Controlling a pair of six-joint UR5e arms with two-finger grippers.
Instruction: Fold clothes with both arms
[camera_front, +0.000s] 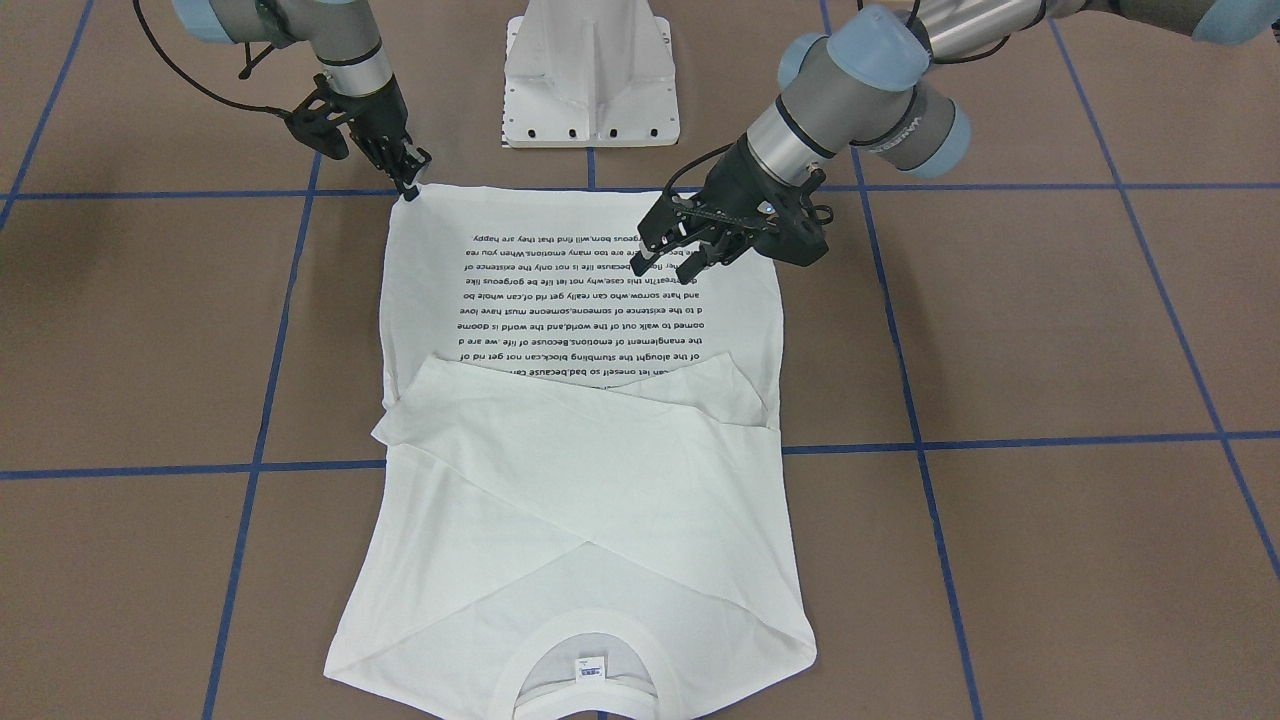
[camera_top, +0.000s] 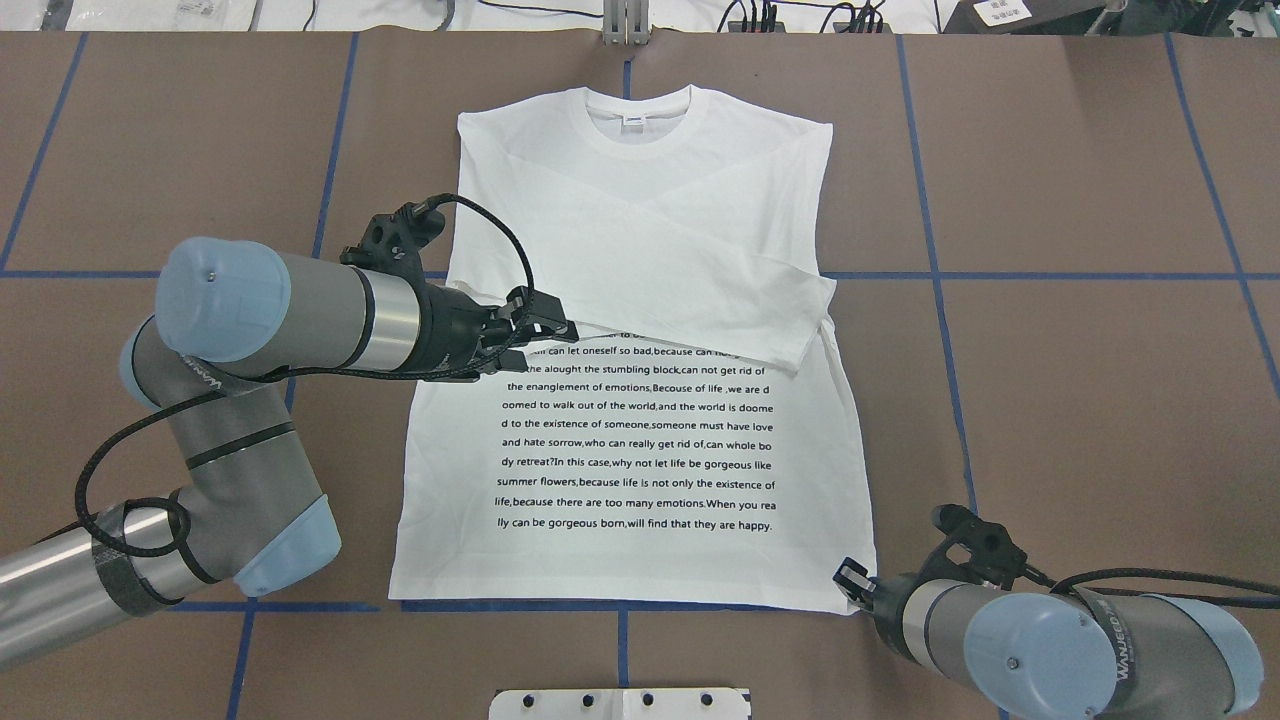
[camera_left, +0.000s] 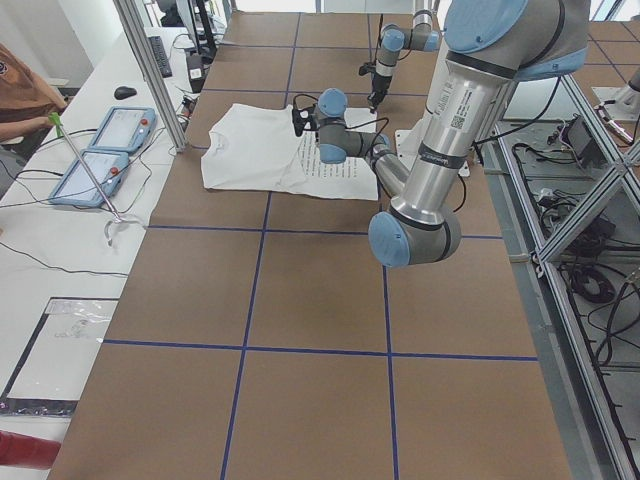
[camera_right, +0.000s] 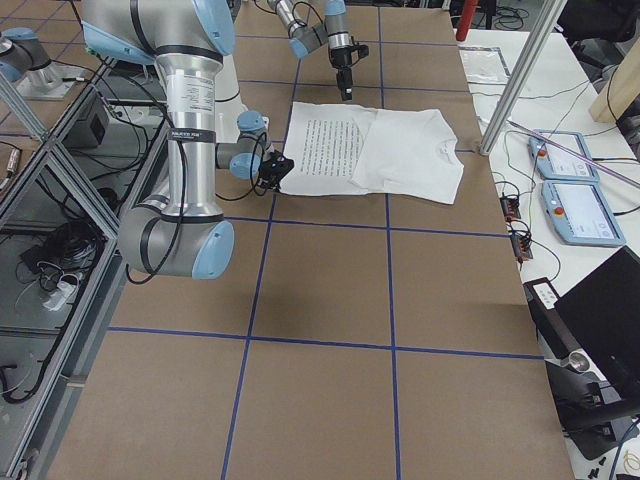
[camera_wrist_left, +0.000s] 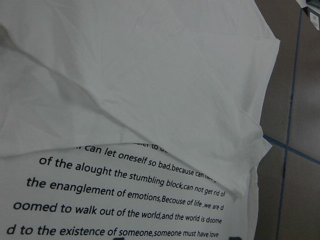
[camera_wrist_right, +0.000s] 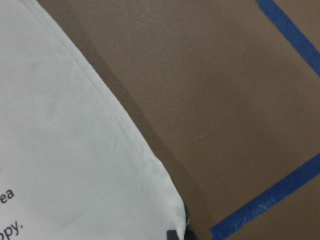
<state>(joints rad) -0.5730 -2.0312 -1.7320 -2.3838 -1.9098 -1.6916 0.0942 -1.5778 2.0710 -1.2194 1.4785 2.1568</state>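
Observation:
The white long-sleeved shirt (camera_front: 590, 500) lies flat, text side up, both sleeves folded across the chest. Its collar (camera_front: 585, 640) and neck label (camera_front: 587, 667) point away from the robot. My left gripper (camera_front: 678, 258) is open and empty, held above the shirt's text near the folded sleeves on my left; it also shows in the overhead view (camera_top: 545, 335). My right gripper (camera_front: 413, 186) is down on the table at the hem corner on my right (camera_top: 868, 598), and looks shut on that corner. The right wrist view shows the corner (camera_wrist_right: 170, 210) ending at the fingertips.
The white pedestal base (camera_front: 590, 80) stands just behind the shirt's hem, between the arms. The brown table (camera_front: 1050, 330) carries blue tape grid lines (camera_front: 1000, 440). Operator tablets (camera_left: 100, 150) and cables lie beyond the far edge.

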